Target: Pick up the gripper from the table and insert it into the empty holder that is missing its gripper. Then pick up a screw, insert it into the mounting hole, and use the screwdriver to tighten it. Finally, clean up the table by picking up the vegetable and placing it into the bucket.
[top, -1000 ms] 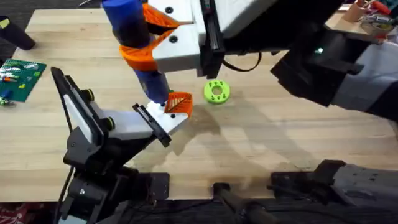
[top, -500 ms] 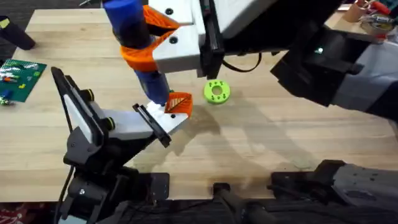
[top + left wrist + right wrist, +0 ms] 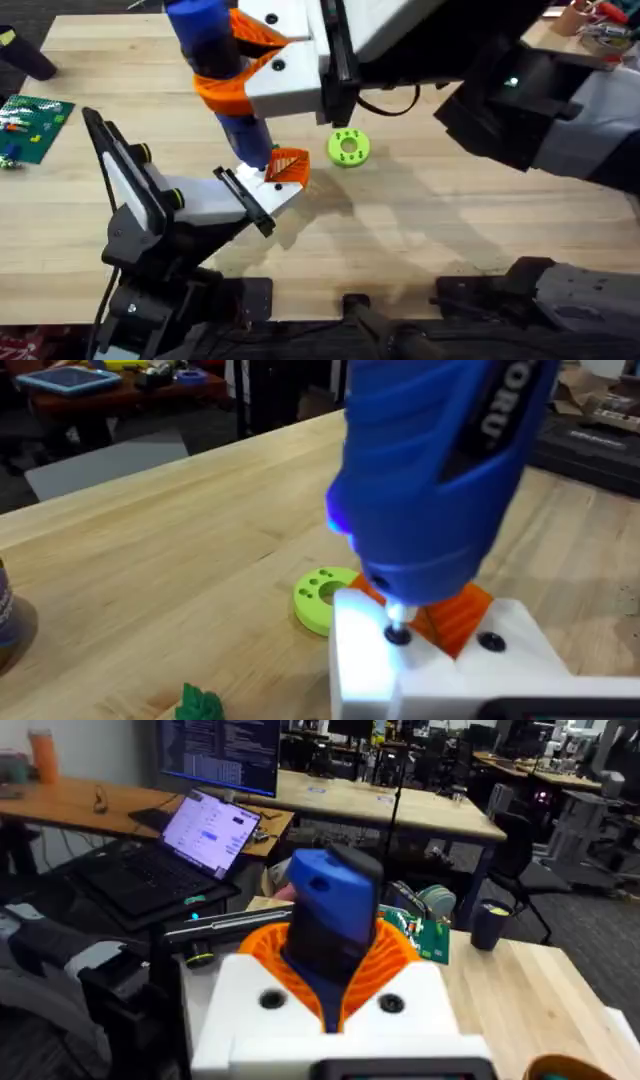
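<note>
1. On the wooden desk (image 3: 420, 230) a lime-green disc (image 3: 348, 147) with small holes lies just beside the holder, on its far right side. In my left wrist view the same disc sits behind the white block.
2. A green circuit board (image 3: 30, 125) lies at the far left edge of the desk, well apart from the work. A small green leafy piece (image 3: 200, 703) lies on the desk in my left wrist view; I cannot tell exactly what it is.
3. The holder (image 3: 225, 200) is a white angular block with a flat black plate, and it is the end of my left arm, which comes in from the lower left. The gripper (image 3: 288, 165), orange and ribbed, sits at the end of the holder, touching the white block.
4. My right end effector (image 3: 245, 55) is pinching the screwdriver (image 3: 225, 85): its white fingers with orange pads press on the blue handle from both sides.
5. The screwdriver is nearly upright, a little tilted, and its narrow tip comes down on the top of the holder just beside the gripper. In the left wrist view the tip meets a small dark hole in the white block.
6. My right arm reaches across the middle from the right side, high over the desk, large and dark under the camera.
7. For my left end effector, I cannot tell if it is spread or pressed together.
</note>
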`<action>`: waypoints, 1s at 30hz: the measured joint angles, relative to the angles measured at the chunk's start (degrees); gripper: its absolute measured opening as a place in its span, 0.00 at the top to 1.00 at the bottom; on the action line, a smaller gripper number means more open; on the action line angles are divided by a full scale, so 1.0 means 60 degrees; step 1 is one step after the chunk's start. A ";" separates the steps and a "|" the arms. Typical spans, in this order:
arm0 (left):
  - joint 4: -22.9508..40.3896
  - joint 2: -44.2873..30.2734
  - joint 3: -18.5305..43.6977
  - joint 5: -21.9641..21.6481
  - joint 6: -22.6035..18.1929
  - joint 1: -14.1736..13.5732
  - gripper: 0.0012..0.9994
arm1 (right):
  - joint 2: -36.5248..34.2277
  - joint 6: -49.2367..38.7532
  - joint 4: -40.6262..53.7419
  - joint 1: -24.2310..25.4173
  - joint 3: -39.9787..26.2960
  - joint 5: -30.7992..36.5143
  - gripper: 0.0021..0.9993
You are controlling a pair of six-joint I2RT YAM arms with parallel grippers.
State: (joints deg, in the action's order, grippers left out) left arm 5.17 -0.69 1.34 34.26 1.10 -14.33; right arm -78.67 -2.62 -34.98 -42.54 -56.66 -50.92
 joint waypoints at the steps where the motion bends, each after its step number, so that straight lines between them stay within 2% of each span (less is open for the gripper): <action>1: -0.0002 0.0000 0.0000 0.0002 0.0000 0.0000 0.99 | -0.0023 0.0004 -0.0064 -0.0002 -0.0004 -0.0011 0.94; 5: 0.0007 0.0000 0.0000 0.0005 0.0004 0.0000 0.99 | -0.0100 0.0004 0.0243 0.0052 -0.0334 -0.0058 0.94; 10: 0.0007 0.0000 0.0000 0.0009 0.0002 0.0000 0.99 | -0.0131 -0.0217 0.1413 0.0414 -0.1805 -0.0060 0.94; 13: 0.0007 0.0000 0.0000 0.0009 0.0002 0.0000 0.99 | -0.0130 -0.0377 0.1535 0.0668 -0.2426 -0.0062 0.94; 21: 0.0007 0.0000 0.0000 0.0009 0.0002 0.0000 0.99 | -0.0129 -0.0668 0.2299 0.1178 -0.2724 -0.0059 0.94; 23: 0.0007 0.0000 0.0000 0.0011 0.0004 0.0000 0.99 | -0.0129 -0.0986 0.2995 0.1295 -0.2743 -0.0045 0.94; 26: 0.0004 0.0000 0.0000 0.0020 0.0000 0.0000 0.99 | -0.0129 -0.1801 0.4877 0.1442 -0.2776 0.0344 0.94; 30: 0.0007 0.0000 0.0000 0.0035 0.0001 0.0000 0.99 | -0.0131 -0.3261 0.7219 0.1547 -0.2778 0.1783 0.94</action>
State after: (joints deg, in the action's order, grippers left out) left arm 5.21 -0.69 1.34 34.47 1.11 -14.33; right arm -79.46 -22.19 8.34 -33.26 -73.33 -40.22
